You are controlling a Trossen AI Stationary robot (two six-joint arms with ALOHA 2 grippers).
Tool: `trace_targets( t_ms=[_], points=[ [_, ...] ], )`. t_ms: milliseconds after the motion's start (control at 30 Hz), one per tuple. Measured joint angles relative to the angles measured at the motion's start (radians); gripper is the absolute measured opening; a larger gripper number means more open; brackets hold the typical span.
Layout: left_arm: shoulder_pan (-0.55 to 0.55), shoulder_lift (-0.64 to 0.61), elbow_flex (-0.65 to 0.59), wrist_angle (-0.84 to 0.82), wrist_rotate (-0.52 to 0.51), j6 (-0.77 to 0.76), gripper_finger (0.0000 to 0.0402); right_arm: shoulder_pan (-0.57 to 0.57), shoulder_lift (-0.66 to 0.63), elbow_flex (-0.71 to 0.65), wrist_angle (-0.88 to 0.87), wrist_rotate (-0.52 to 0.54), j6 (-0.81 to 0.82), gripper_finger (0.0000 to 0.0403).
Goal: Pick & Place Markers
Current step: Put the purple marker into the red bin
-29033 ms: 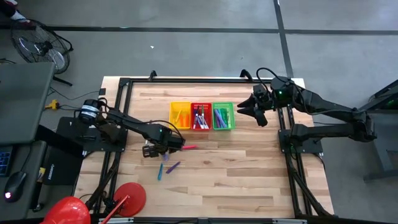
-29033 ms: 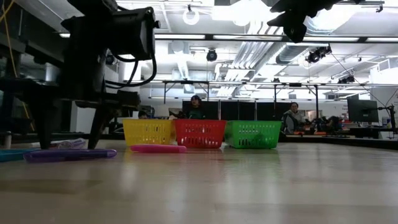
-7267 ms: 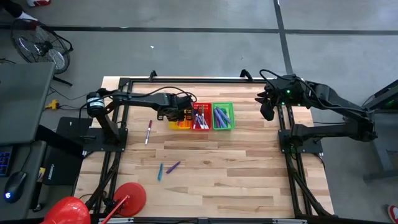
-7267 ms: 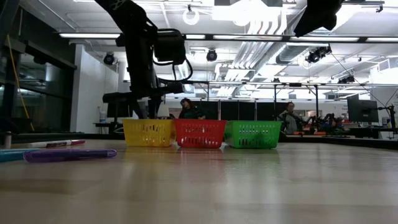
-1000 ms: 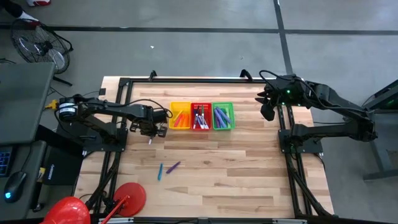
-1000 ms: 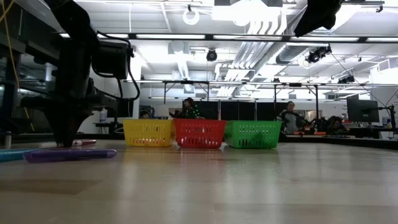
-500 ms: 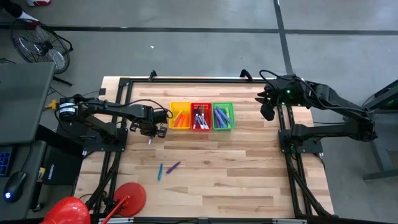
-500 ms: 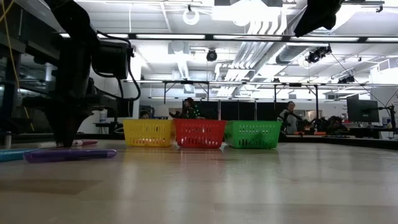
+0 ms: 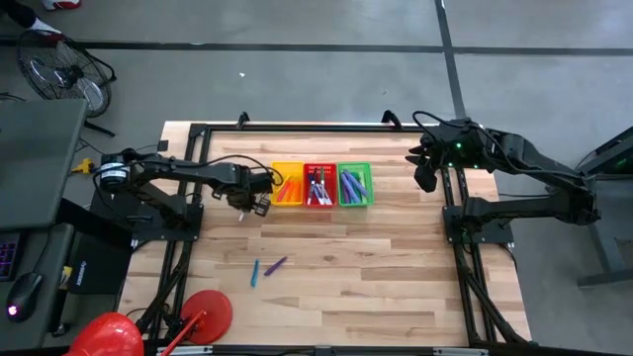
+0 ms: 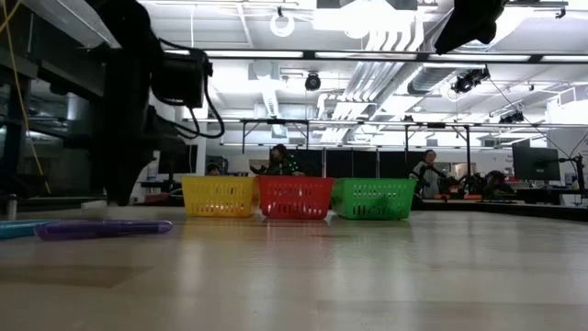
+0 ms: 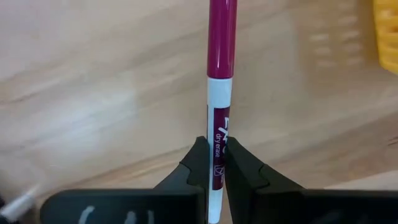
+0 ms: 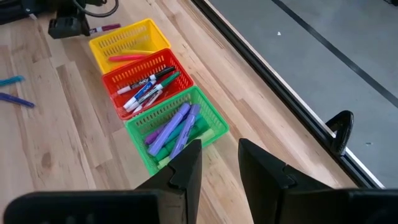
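Left gripper [image 11: 213,163] clamps a magenta marker [image 11: 221,93] — beside yellow basket [image 9: 288,185].

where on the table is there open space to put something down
Bare wood lies between the green mesh basket and the right gripper, and along the near edge below the loose blue and purple markers. Crowded: the left gripper, shut on a magenta-capped marker, beside the yellow mesh basket.
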Motion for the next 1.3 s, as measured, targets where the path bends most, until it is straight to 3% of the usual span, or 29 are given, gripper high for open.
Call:
trace_targets(
  t_ms=[567,900,1067,1300],
  points=[
    [0.001,-0.011,0.213,-0.167,-0.149,0.072,0.0017,0.000,0.018,0.000,0.025,-0.009,-0.001,0.0094],
    [0.001,-0.080,0.403,-0.171,-0.300,0.159,0.0017,0.000,0.106,0.000,0.221,-0.167,-0.026,0.0094],
    [0.000,-0.082,0.499,-0.076,-0.305,0.311,0.0017,0.000,0.175,0.000,0.363,-0.290,-0.028,0.0095],
    [-0.023,-0.081,0.550,0.261,-0.245,0.570,0.0017,0.000,0.269,0.000,0.594,-0.422,-0.079,0.0095]
  ],
)
